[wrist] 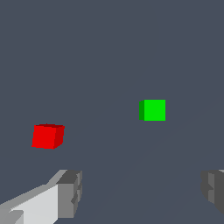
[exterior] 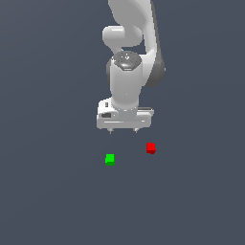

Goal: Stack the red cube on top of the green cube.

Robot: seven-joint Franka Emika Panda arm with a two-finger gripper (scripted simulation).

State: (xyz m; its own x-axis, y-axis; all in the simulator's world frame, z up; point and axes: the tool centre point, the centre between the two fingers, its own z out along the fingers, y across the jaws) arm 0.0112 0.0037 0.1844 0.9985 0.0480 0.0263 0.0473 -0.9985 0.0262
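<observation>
The red cube rests on the dark grey floor, toward the exterior view's right. The green cube lies apart from it, toward the exterior view's left and a bit nearer the camera. My white gripper hangs above the floor behind both cubes, fingers pointing down. Its jaws stand wide open with nothing between them. In the wrist view both grey fingertips show at the edge, with the two cubes beyond them.
The white arm rises behind the gripper to the top of the exterior view. The flat dark grey floor spreads on all sides of the cubes.
</observation>
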